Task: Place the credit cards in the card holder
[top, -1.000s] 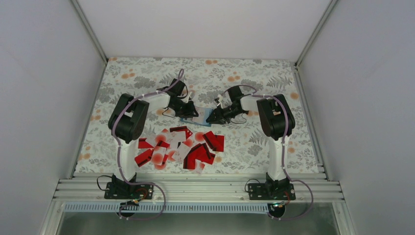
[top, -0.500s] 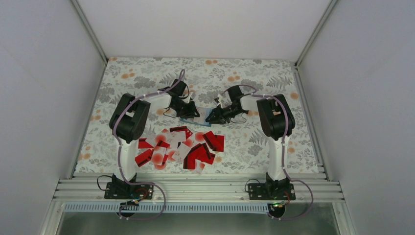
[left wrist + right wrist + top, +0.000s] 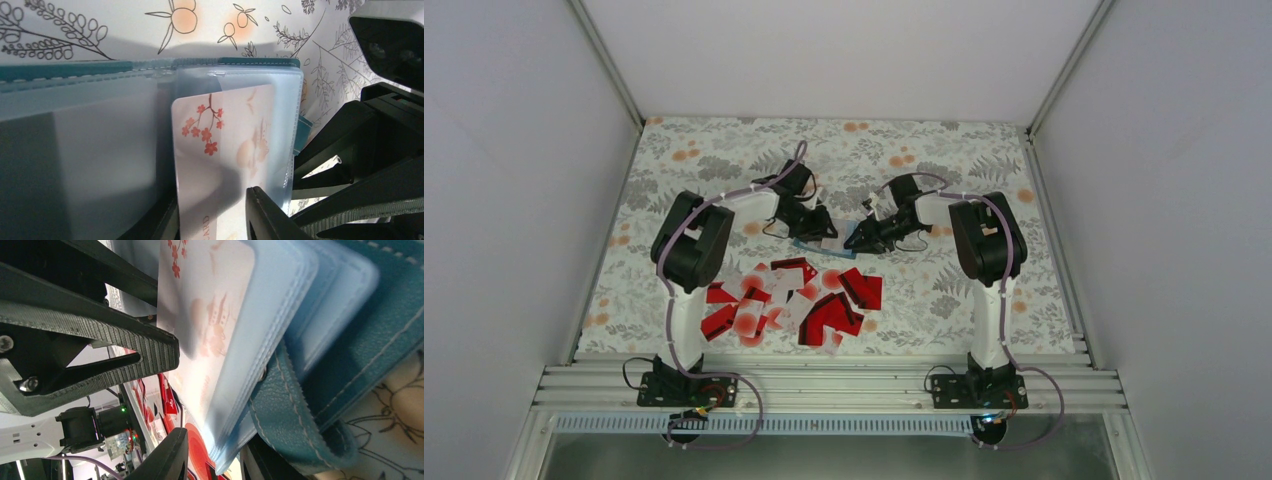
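Note:
The teal card holder (image 3: 816, 243) lies open on the flowered cloth, both grippers meeting over it. A white credit card (image 3: 220, 130) with red blossoms sits inside a clear sleeve of the card holder (image 3: 250, 62). My left gripper (image 3: 210, 210) is open; its fingers stand apart in front of that card's lower end. My right gripper (image 3: 215, 450) is open, loosely straddling the sleeve stack of the card holder (image 3: 350, 340), with a gap beside one finger. The same card (image 3: 200, 305) shows there. Several red and white credit cards (image 3: 794, 300) lie in a loose heap nearer the arm bases.
My left gripper (image 3: 821, 228) and right gripper (image 3: 856, 241) are almost touching. The right gripper's black body (image 3: 370, 150) fills the right of the left wrist view. White walls close in the cloth on three sides; an aluminium rail (image 3: 824, 385) runs along the near edge.
Both grippers' jaws have widened a little. The left wrist has shifted slightly right and away from the bases over the card holder. The right arm has barely moved.

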`<state>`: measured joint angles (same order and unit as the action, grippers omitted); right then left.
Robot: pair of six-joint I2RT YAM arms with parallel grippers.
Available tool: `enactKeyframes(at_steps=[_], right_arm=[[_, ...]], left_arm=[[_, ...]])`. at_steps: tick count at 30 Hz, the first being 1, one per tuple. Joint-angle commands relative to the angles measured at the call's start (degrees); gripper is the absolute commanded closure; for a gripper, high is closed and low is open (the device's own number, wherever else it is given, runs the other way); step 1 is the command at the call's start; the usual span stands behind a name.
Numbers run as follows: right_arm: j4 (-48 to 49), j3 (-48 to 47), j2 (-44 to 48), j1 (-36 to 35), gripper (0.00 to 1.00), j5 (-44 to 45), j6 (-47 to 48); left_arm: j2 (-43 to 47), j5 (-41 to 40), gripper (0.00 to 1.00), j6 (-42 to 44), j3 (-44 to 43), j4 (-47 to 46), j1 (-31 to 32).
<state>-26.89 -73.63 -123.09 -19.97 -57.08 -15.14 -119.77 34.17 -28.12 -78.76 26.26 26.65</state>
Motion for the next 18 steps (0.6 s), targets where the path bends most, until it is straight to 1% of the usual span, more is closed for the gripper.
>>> enactKeyframes(at_steps=[1,4,7,11,18], right_arm=[[-0.7,-0.2,-1.8,-0.7,0.72,7.1,0.4],[-1.0,-0.3,-1.4,-0.7,0.72,7.4,0.6],[-1.4,-0.3,-1.0,-0.7,0.72,8.2,0.8],[-1.7,-0.4,-0.5,-0.7,0.72,8.6,0.8],[-3.5,-0.3,1.6,-0.7,0.72,11.6,1.3]], left_arm=[[-2.4,0.2,0.65,0.1,-1.6,4.9,3.3],[-2.0,-2.7,0.54,1.6,-2.8,7.4,3.4],[-2.6,-5.0,0.47,3.4,-5.0,9.9,3.8],[-3.4,-8.1,0.42,4.6,-7.6,12.9,4.5],[-5.0,-11.4,0.39,5.0,-10.6,15.1,5.5]])
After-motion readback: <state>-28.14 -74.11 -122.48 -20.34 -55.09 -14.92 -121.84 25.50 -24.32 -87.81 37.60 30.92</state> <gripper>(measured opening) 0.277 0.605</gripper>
